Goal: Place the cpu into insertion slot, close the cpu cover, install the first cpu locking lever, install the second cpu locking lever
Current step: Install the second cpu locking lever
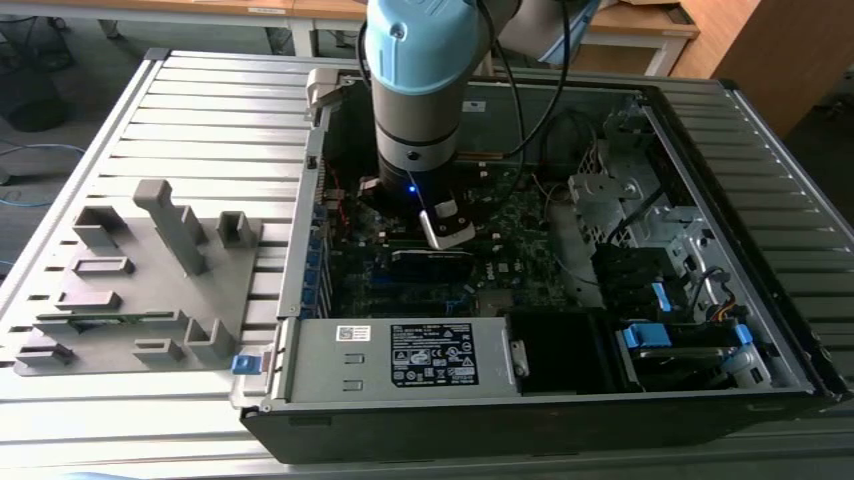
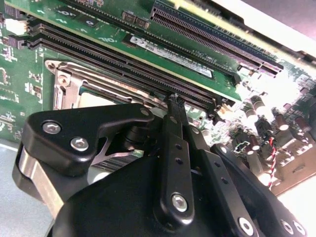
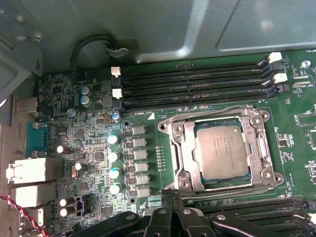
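Note:
In the first wrist view the cpu (image 3: pixel 219 150) lies flat in the insertion slot (image 3: pixel 270 175) on the green motherboard. The cpu cover (image 3: pixel 184 148) is down around it, its window framing the silver top. Thin wire levers run along two sides of the socket; whether they are latched I cannot tell. My gripper (image 3: pixel 171 198) is shut, with nothing visible between its fingers, at the socket's corner beside a memory slot bank. In the second wrist view the gripper (image 2: pixel 174 101) tip sits just off the cover (image 2: pixel 65 83), by the long black memory slots (image 2: pixel 123 61). In the exterior view the gripper (image 1: pixel 447 232) hangs low inside the case.
The open computer case (image 1: pixel 747 200) walls in the board. A power supply (image 1: pixel 400 355) sits at the near side, with drive bays and cables (image 1: pixel 641 230) at the exterior view's right. A grey fixture plate (image 1: pixel 147 280) lies outside the case on the left. Capacitors (image 3: pixel 113 155) stand beside the socket.

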Controlling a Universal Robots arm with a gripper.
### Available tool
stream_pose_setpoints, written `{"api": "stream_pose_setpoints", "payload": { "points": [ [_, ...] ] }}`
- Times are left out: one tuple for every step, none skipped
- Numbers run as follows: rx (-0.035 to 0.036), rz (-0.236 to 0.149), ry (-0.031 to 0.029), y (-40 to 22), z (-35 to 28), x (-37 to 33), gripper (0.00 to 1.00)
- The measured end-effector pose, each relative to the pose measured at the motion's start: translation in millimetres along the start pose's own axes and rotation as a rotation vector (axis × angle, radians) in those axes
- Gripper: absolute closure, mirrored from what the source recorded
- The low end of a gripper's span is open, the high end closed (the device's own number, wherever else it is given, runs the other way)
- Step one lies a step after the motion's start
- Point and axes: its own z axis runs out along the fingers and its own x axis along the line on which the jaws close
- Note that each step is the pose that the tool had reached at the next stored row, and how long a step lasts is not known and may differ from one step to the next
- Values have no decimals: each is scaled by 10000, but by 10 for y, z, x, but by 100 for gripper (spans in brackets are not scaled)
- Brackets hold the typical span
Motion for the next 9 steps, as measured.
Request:
{"api": "stream_pose_setpoints", "payload": {
  "points": [
    [-1, -1, 1, 1, -2, 0, 89],
    [-1, -1, 0, 2, -5, 0, 89],
    [-3, -1, -1, 3, -7, -1, 89],
    [-4, -1, -1, 3, -11, -1, 89],
    [-5, -1, -2, 5, -16, -1, 89],
    [0, -1, 0, 6, -24, 0, 89],
    [0, -1, 0, 8, -33, -1, 89],
    [-2, -1, 0, 10, -43, -1, 89],
    [-3, -1, 0, 13, -54, -1, 89]
  ]
}}
